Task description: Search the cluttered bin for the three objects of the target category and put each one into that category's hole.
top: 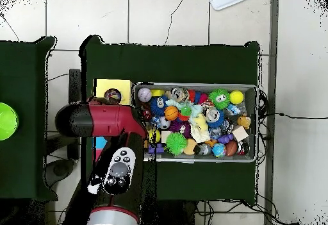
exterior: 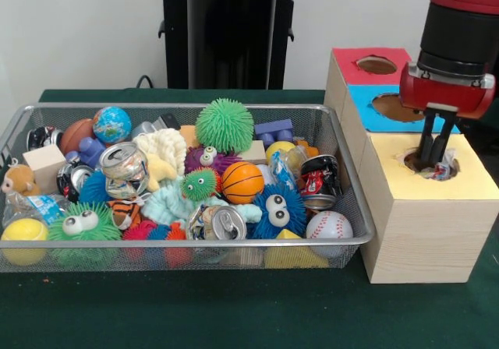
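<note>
My gripper (exterior: 430, 159) reaches straight down into the yellow-surround hole (exterior: 417, 162) on top of the pale wooden box (exterior: 425, 232). Its tips are close together and sit inside the hole. A crumpled clear plastic bottle shows at the tips, at the hole's right rim. The silver wire-mesh bin (exterior: 187, 244) stands left of the box, full of toys. I can pick out another clear plastic bottle among them. In the overhead view the arm (top: 106, 123) covers the gripper beside the yellow hole (top: 113, 96) and the bin (top: 192, 85).
The blue-surround hole (exterior: 398, 107) and the red-surround hole (exterior: 376, 65) lie behind the yellow one. The bin holds spiky rubber balls (exterior: 224, 125), a baseball (exterior: 329, 226), crushed cans (exterior: 221, 223), a basketball (exterior: 242, 181) and a cream plush (exterior: 165, 148).
</note>
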Controlling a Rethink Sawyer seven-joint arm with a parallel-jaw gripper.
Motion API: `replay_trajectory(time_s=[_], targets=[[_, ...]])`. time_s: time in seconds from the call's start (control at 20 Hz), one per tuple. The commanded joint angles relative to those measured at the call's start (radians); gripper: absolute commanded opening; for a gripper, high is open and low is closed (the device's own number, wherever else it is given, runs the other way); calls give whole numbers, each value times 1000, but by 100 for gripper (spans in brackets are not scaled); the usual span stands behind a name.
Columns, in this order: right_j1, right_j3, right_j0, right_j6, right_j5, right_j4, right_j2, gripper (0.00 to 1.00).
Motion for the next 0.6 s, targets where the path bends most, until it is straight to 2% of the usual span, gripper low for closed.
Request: replay_trajectory(time_s=[0.05, 0.6], targets=[[61, 53, -20, 189, 0, 54, 110, 0], [144, -17, 25, 242, -34, 109, 83, 0]])
